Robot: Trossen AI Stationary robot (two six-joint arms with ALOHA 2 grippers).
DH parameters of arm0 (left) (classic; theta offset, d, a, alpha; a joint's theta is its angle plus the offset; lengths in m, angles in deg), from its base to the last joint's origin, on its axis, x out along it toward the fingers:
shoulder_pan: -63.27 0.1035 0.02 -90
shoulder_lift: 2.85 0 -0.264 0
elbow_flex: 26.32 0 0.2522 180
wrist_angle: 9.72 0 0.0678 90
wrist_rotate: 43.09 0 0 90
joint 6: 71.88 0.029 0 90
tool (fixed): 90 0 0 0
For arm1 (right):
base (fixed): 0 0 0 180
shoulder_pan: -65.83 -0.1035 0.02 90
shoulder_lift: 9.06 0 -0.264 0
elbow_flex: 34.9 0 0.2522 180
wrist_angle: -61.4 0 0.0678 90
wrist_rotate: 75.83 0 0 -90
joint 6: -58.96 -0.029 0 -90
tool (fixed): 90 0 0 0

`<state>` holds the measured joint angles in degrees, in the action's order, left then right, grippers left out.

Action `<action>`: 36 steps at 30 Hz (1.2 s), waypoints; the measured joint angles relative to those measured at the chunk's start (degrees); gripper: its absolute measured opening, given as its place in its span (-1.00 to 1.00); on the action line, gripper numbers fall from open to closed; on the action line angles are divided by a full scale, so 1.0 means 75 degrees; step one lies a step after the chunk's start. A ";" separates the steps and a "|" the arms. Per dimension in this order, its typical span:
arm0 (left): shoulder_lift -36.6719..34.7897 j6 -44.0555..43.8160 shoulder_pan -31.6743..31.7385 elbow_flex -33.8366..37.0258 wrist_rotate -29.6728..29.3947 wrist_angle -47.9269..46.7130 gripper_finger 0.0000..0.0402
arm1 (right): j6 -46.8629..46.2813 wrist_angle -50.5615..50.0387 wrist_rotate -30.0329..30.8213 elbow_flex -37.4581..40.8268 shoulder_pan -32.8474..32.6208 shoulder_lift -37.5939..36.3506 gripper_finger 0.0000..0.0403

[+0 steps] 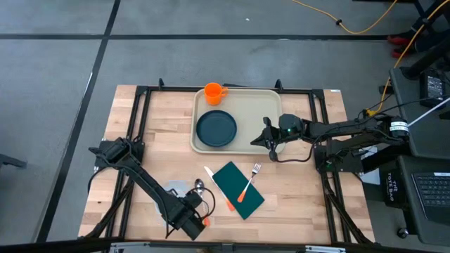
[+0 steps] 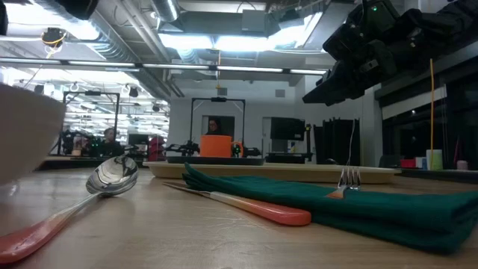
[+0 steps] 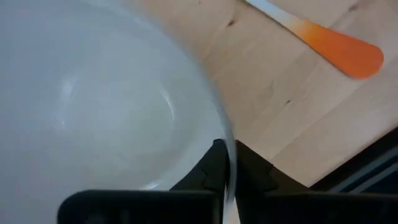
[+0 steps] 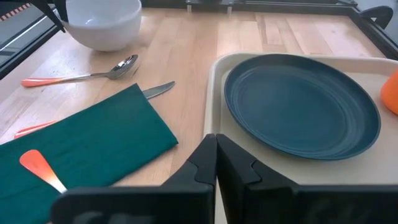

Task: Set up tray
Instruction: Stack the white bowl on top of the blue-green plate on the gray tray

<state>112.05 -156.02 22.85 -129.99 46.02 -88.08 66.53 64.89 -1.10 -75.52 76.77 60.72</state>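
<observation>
The left tool point(image 3: 227, 177) is pinching the rim of the white bowl point(image 3: 93, 106) near the front edge of the counter point(image 1: 302, 190), beside the spoon point(image 1: 198, 185). The tray point(image 1: 267, 102) is sitting at the far middle, carrying the dark plate point(image 1: 216, 128) and orange cup point(image 1: 214, 92). The right tool point(image 1: 271, 139), fingers together and empty, is hovering over the tray's near edge. Lifting the bowl level and clearing the knife point(image 1: 219, 188) and green napkin point(image 1: 238, 190) looks wise.
</observation>
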 joint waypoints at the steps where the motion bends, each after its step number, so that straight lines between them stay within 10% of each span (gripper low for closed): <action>1: 0.0000 0.0188 0.0003 -0.0003 0.0079 0.0003 -0.96 | 0.0000 -0.0001 0.0000 0.0000 0.0000 0.0000 -0.94; 23: -0.1382 0.3372 -0.0096 0.0000 -0.1537 -0.1212 -0.99 | -0.0265 0.0000 0.0012 0.0000 0.0000 0.0000 -0.94; 36: -0.2602 0.6891 0.1310 0.0067 -0.2021 -0.1723 -0.99 | -0.0601 0.0003 0.0009 0.0000 0.0001 0.0000 -0.94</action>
<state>92.53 -104.33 32.67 -129.48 30.86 -101.00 62.02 64.91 -1.03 -75.52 76.78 60.72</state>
